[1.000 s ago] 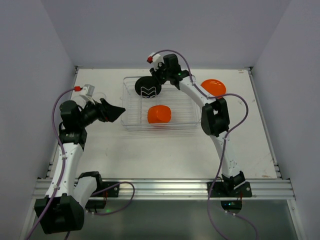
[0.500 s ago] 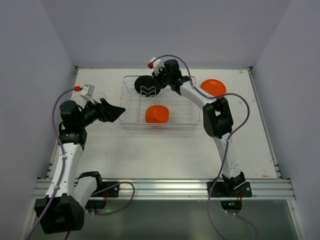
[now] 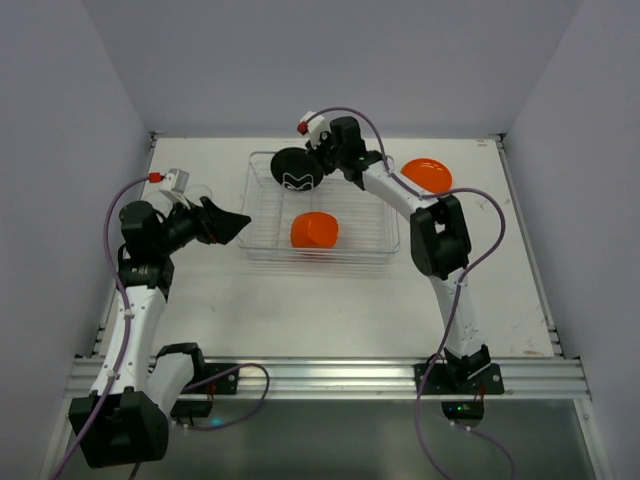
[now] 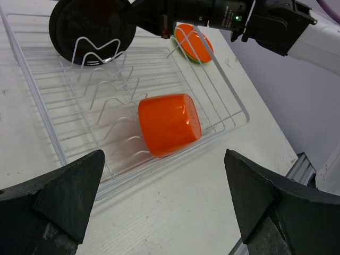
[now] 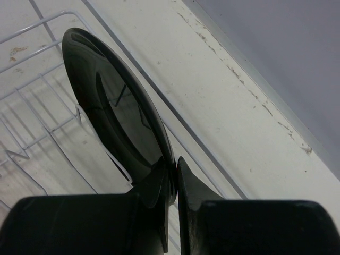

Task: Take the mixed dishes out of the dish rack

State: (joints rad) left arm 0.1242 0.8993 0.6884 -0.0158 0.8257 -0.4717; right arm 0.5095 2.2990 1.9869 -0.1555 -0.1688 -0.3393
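Top view: your right gripper (image 3: 318, 160) is at the black plate (image 3: 297, 172), which stands in the far-left corner of the rack (image 3: 322, 258). The cup (image 3: 314, 230) lies mid-rack, and the orange plate (image 3: 427, 174) is on the table (image 3: 300, 300) just right of the rack. Your left gripper (image 3: 236, 226) hovers left of the rack.
Left wrist: fingers (image 4: 53, 202) spread wide, holding nothing. The cup is on its side.
Right wrist: fingers (image 5: 154, 186) clamped on the black plate's rim.

Legible markings: none. No text, label, brand or number can be read on the dish rack (image 3: 365, 215), black plate (image 3: 297, 168) or orange cup (image 3: 314, 230).
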